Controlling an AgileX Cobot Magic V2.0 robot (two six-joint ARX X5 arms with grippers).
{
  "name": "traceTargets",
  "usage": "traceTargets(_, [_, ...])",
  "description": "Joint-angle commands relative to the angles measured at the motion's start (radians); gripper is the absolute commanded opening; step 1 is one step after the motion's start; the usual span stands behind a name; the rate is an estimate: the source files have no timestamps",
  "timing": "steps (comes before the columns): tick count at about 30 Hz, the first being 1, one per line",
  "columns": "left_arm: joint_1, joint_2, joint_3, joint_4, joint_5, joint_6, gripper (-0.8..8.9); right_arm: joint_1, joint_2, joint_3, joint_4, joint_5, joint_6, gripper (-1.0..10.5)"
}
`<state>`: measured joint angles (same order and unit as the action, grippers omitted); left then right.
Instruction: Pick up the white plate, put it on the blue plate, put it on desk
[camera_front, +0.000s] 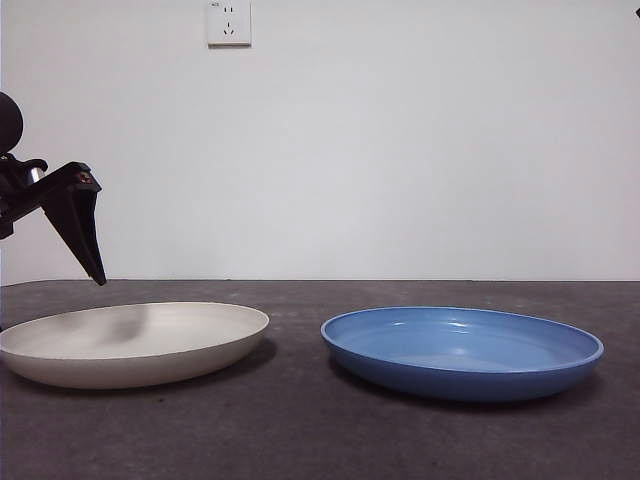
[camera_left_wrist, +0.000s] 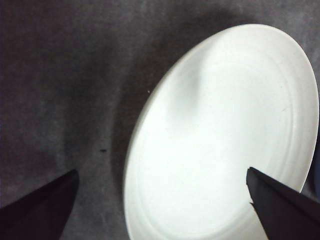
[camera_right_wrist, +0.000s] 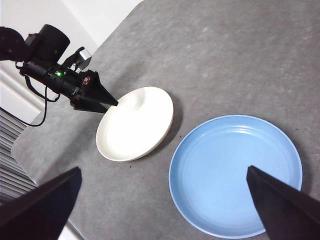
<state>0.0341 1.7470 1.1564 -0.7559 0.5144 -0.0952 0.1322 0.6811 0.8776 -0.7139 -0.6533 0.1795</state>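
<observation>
The white plate (camera_front: 135, 343) lies flat on the desk (camera_front: 300, 430) at the left. The blue plate (camera_front: 462, 350) lies flat to its right, with a gap between them. My left gripper (camera_front: 95, 262) hangs tilted above the white plate's left rim without touching it. In the left wrist view its jaws stand wide apart, open and empty (camera_left_wrist: 161, 171), over the white plate (camera_left_wrist: 220, 140). My right gripper (camera_right_wrist: 164, 169) is open and empty, high above both plates. The right wrist view shows the white plate (camera_right_wrist: 135, 123), the blue plate (camera_right_wrist: 235, 175) and the left gripper (camera_right_wrist: 107, 101).
A white wall with a socket (camera_front: 229, 22) stands behind the desk. The desk's edge (camera_right_wrist: 35, 137) runs close beside the white plate, below the left arm and its cables (camera_right_wrist: 35, 107). A black tip shows at the front view's top right corner (camera_front: 636, 12).
</observation>
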Motion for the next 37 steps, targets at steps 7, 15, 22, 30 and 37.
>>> traceTargets(7, [-0.002,0.038,0.019,0.012,0.0,-0.003,5.29,0.004,0.004,0.021,0.013,0.033,-0.01,6.0])
traceTargets(15, [-0.014,0.057,0.019,0.01,0.007,-0.011,5.13,0.004,0.004,0.021,0.022,0.033,-0.009,6.0])
traceTargets(22, [-0.023,0.059,0.019,0.009,0.006,-0.011,3.64,0.004,0.004,0.021,0.023,0.033,-0.009,6.0])
traceTargets(30, [-0.023,0.063,0.019,0.0,-0.048,-0.011,1.78,0.004,0.004,0.021,0.026,0.033,-0.008,6.0])
traceTargets(37, [-0.022,0.086,0.019,-0.001,-0.055,-0.01,0.44,0.004,0.004,0.021,0.025,0.032,-0.008,6.0])
